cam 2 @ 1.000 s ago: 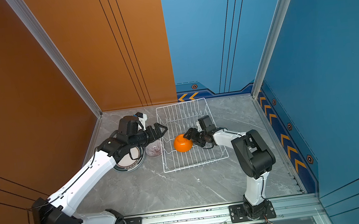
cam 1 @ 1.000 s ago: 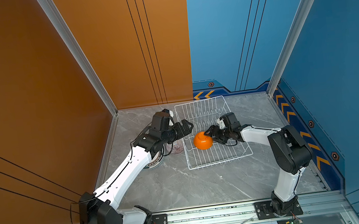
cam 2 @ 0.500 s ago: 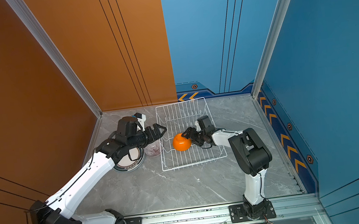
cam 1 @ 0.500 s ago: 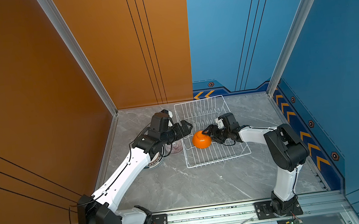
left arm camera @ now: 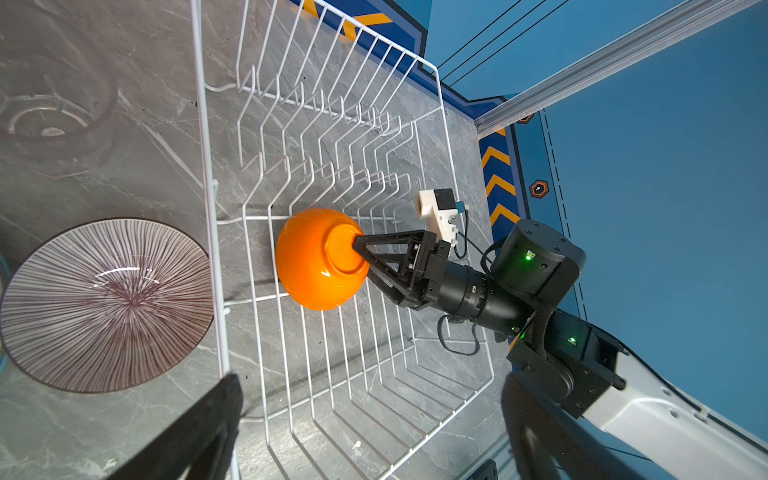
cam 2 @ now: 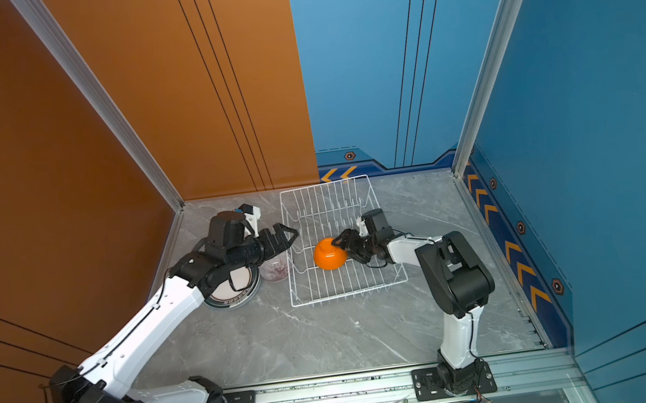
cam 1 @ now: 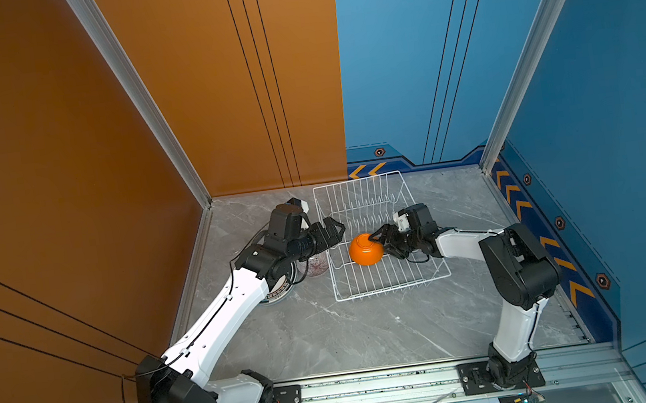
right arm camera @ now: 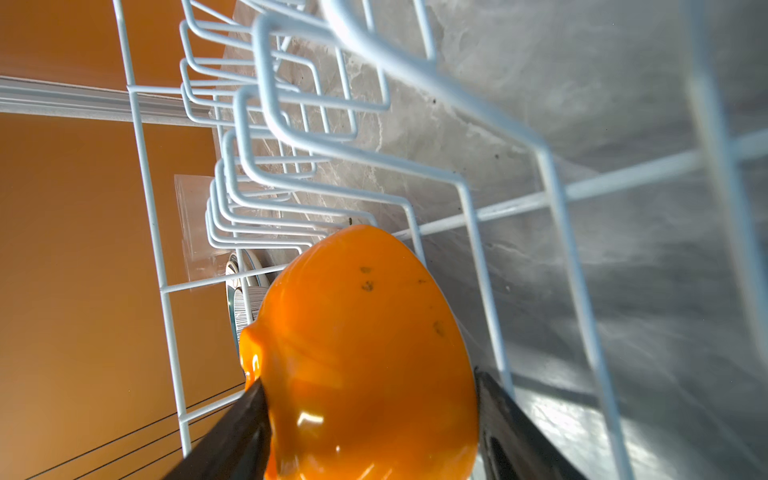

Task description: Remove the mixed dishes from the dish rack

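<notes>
Surface: a grey marble tabletop (cam 1: 370, 330) closed in by orange and blue walls. The dish rack (cam 1: 392, 288) stands toward the back, and everything below is placed from it.
Orange bowl: the orange bowl (cam 1: 366, 250) is the only dish you can see inside the dish rack. It lies close to the rack's left long side, about halfway along and next to the prong rows. It is tipped on its side with the foot turned toward your right arm, which suits a sideways pinch.
Right gripper: your right gripper (cam 1: 378, 244) reaches in over the rack's right side. Its jaws are set fairly wide and straddle the bowl, one finger at the foot ring and the other on the outer wall. Both look to be touching, so it reads as a hold. You cannot tell how firm it is.
Left gripper: your left gripper (cam 1: 337, 232) hovers at the rack's left rim, much higher than the bowl. Its jaws are spread fully and carry nothing, so it is probably standing clear.
Already out: a striped bowl (left arm camera: 104, 303) sits upright just outside the rack's left side. A clear tumbler (left arm camera: 54, 108) stands further back along that side. A dark-ringed plate (cam 2: 231, 289) lies beyond them, partly under your left arm.
Stage: likely the last dish.
Watch: the glazed curve may slip in the jaws, and the prongs could snag the rim.
</notes>
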